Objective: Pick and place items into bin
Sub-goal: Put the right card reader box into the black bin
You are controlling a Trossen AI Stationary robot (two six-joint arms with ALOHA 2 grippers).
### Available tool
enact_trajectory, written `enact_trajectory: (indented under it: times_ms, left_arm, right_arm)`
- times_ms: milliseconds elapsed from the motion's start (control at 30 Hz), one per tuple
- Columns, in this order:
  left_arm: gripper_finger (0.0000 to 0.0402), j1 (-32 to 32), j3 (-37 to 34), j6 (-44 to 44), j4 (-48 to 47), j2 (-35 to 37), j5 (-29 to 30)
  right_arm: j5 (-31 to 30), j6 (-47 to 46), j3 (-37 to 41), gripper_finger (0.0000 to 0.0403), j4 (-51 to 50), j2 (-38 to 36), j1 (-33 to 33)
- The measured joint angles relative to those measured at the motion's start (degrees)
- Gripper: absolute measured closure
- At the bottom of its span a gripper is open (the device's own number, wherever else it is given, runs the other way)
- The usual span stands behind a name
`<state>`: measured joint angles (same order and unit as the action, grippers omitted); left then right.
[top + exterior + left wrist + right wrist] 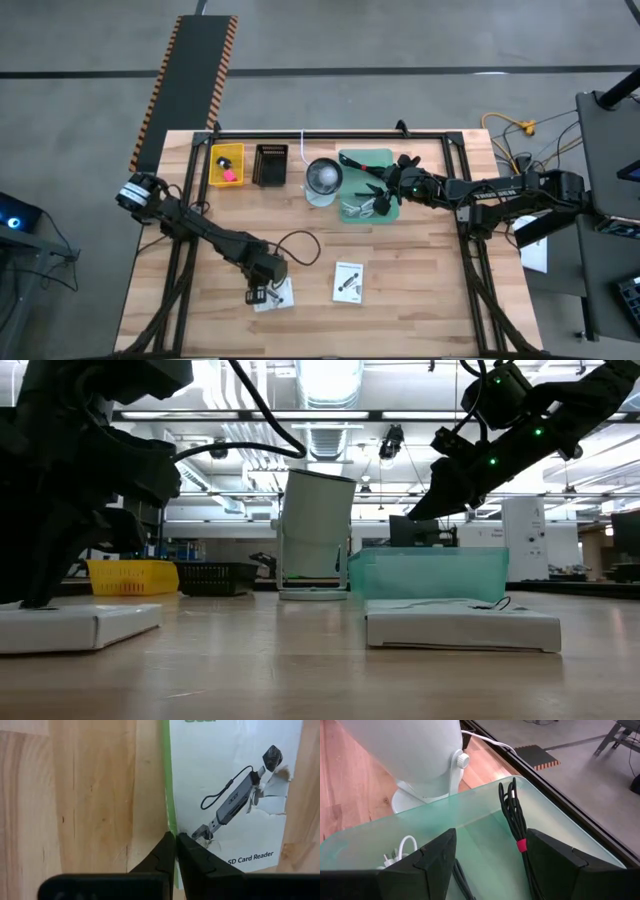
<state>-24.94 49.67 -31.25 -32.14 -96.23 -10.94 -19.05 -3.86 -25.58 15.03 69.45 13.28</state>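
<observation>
At the near-left of the table, the left gripper (262, 295) is sitting down on a white card-reader packet (235, 795), fingers pinched fully together right at its green-trimmed edge. Can't tell whether they're actually catching the edge or just closing beside it.

Second white packet (347, 281) is lying flat just to the right, untouched.

Handling guess: thin printed card box, light, fairly stiff, slick face, already torn near the picture. A flat pinch from above is likely slipping off; an edge grip across the thickness looks better.

Right gripper (490, 865) is hovering over the green translucent bin (368, 160), jaws about half open, holding nothing. A bundled black cable (512, 815) with red tie and a white cable are lying inside.

Hidden: the left arm is covering most of the packet from above; other bin contents unclear.
</observation>
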Motion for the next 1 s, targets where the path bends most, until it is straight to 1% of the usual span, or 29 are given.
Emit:
enact_trajectory:
  times_ms: [133,367,567,767,1000]
  left_arm:
    - [0.0401,0.09,0.02,0.37,-0.17,3.37,0.77]
    - [0.0401,0.04,0.33,0.32,-0.63,10.25,4.56]
    - [0.0401,0.06,0.37,0.31,-1.37,14.28,7.21]
    - [0.0401,0.08,0.37,0.24,-1.85,15.40,8.33]
    - [0.0401,0.08,0.29,0.20,-1.91,13.47,8.27]
  right_arm:
    - [0.00,0.00,0.00,0.0177,0.00,0.00,0.00]
    - [0.00,0.02,0.00,0.0177,0.00,0.00,0.00]
    - [-0.01,0.02,0.00,0.0177,-0.11,0.00,-0.01]
    - [0.00,0.28,0.00,0.0177,-0.17,0.00,0.00]
    - [0.00,0.44,0.00,0.0177,-0.17,0.00,-0.02]
